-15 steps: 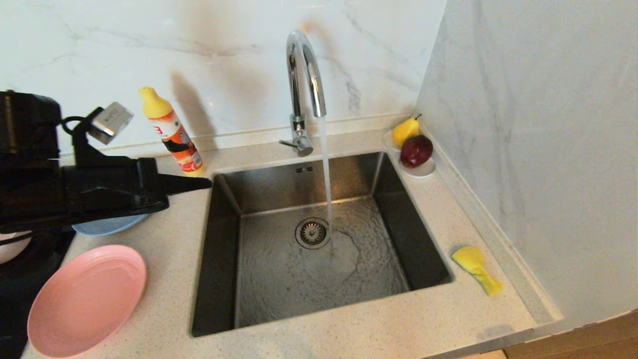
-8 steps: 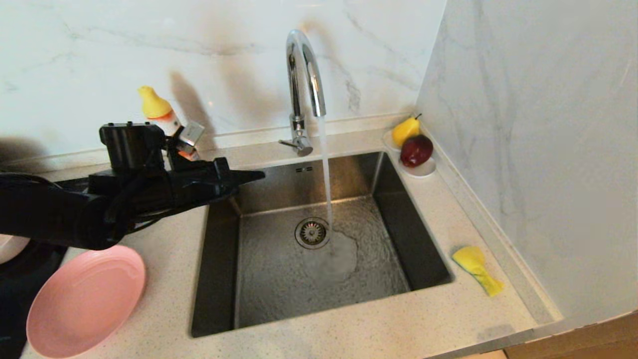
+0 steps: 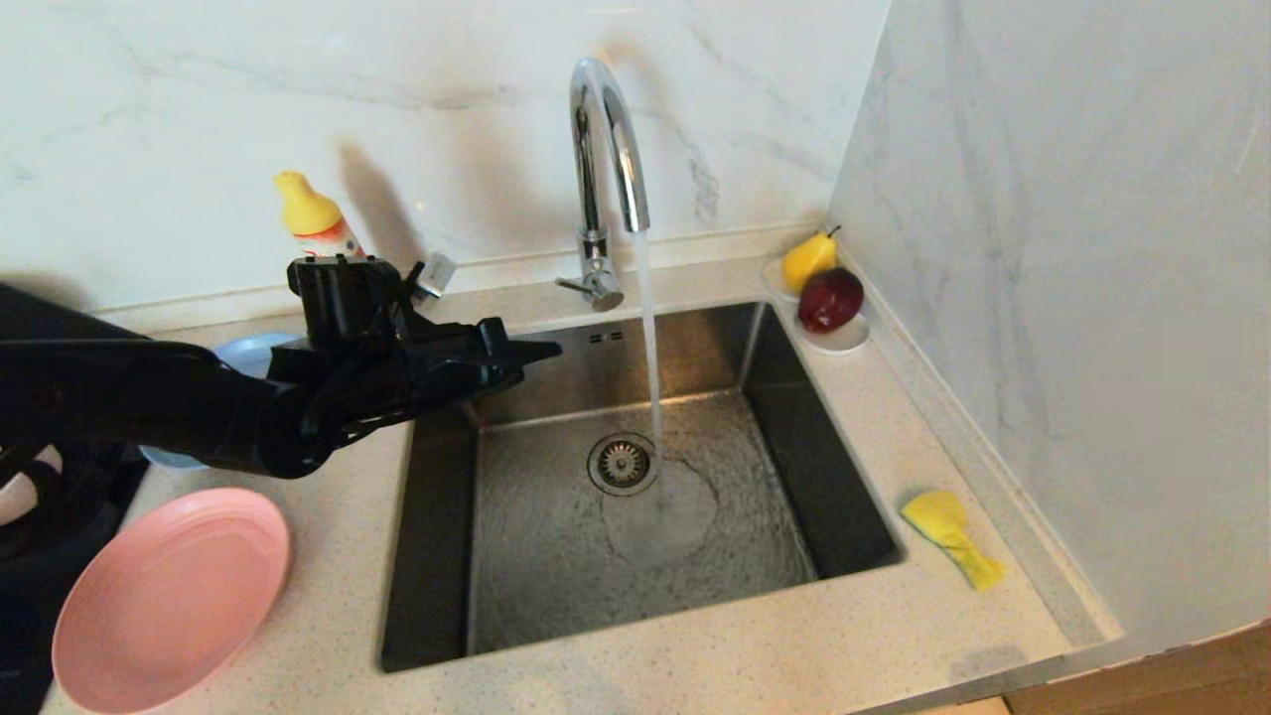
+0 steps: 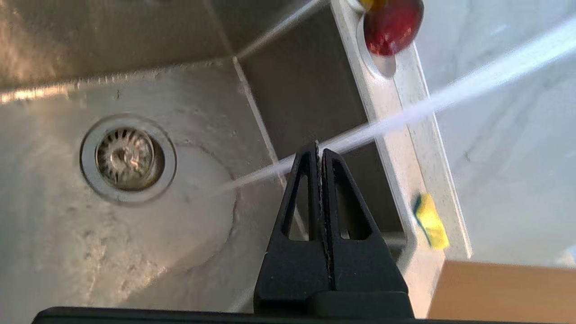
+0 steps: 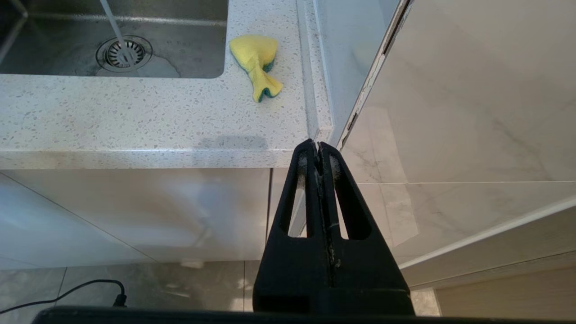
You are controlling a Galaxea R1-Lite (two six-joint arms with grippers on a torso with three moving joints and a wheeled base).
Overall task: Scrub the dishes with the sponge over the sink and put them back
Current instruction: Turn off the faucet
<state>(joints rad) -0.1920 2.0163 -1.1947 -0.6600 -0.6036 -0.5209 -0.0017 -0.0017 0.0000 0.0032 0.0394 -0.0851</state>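
The left gripper (image 3: pixel 551 349), fingers pressed together and grasping nothing, is reaching over the far left corner of the sink (image 3: pixel 437 556), where tap water (image 3: pixel 647 338) is running onto the steel near the drain. The sponge (image 3: pixel 948 534) is lying on the counter (image 3: pixel 695 665) right of the sink. The pink plate (image 3: pixel 169 596) is sitting left of it. The right gripper (image 5: pixel 318 146), clenched and empty, is hanging above the counter edge.

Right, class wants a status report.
Left end effector shut, empty, over steel sink. Right end effector shut, parked. Yellow sponge untouched. Tap running.
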